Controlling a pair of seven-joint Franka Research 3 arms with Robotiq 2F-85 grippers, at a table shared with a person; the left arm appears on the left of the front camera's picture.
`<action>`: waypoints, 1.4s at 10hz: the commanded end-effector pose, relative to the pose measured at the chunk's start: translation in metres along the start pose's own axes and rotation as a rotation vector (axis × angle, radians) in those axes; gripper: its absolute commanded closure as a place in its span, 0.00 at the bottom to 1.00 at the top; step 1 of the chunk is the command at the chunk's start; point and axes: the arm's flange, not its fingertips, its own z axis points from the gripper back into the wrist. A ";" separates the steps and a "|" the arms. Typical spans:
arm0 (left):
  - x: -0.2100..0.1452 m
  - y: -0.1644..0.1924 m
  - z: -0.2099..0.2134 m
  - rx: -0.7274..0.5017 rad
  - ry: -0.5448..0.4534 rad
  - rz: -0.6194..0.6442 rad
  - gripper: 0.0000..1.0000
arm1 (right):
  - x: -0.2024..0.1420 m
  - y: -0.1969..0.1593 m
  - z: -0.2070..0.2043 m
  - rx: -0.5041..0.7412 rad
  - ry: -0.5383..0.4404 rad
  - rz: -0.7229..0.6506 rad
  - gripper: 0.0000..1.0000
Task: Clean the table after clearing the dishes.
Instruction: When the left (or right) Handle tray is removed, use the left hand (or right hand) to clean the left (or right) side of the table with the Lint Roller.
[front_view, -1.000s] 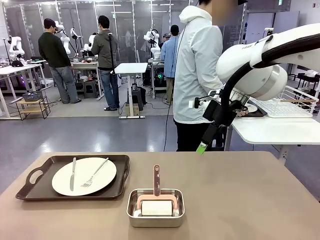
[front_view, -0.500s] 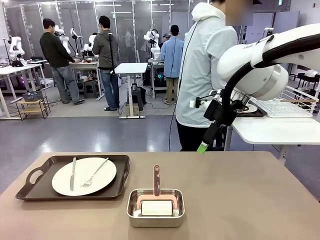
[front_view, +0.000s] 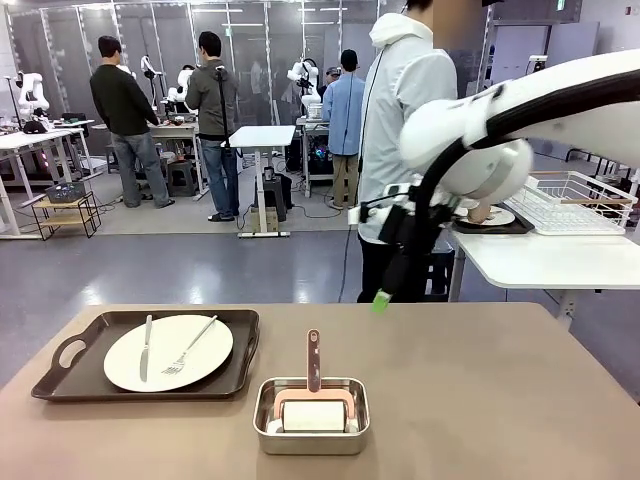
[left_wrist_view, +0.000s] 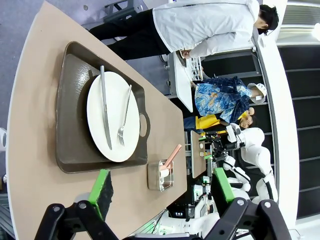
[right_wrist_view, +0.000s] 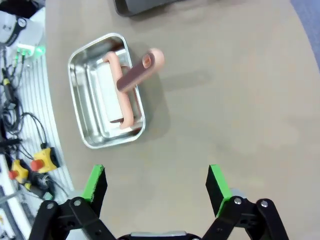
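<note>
Front view: round white plate (front_view: 168, 352), metal fork (front_view: 190, 345), knife (front_view: 146, 348) on dark brown tray (front_view: 243, 345), 9 o'clock on taupe table (front_view: 480, 400).
Left wrist view: left hand (left_wrist_view: 162, 186) fingers spread wide.
Right wrist view: right hand (right_wrist_view: 155, 182) fingers spread wide; rectangular steel pan (right_wrist_view: 82, 90) at 10 o'clock.

table (front_view: 500, 400) taupe | tray (front_view: 245, 350) dk brown | plate (front_view: 205, 360) white | pan (front_view: 310, 445) steel

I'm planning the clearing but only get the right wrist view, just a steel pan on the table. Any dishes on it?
Observer: Yes, a white plate on a dark brown tray, left of the steel pan.
Operator: Cutlery?
Observer: A knife and a fork lie on the plate.
Operator: And the left hand?
Observer: Open and empty, raised, facing that tray.
</note>
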 end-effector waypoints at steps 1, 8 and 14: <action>-0.001 0.000 0.003 -0.013 -0.007 -0.002 0.00 | 0.040 -0.020 -0.022 0.016 0.088 0.065 0.00; -0.001 0.000 0.003 -0.013 -0.007 -0.002 0.00 | 0.109 -0.031 -0.080 0.160 0.303 0.155 0.00; -0.001 0.000 0.003 -0.013 -0.007 -0.002 0.00 | 0.150 -0.049 -0.114 0.289 0.425 0.211 0.00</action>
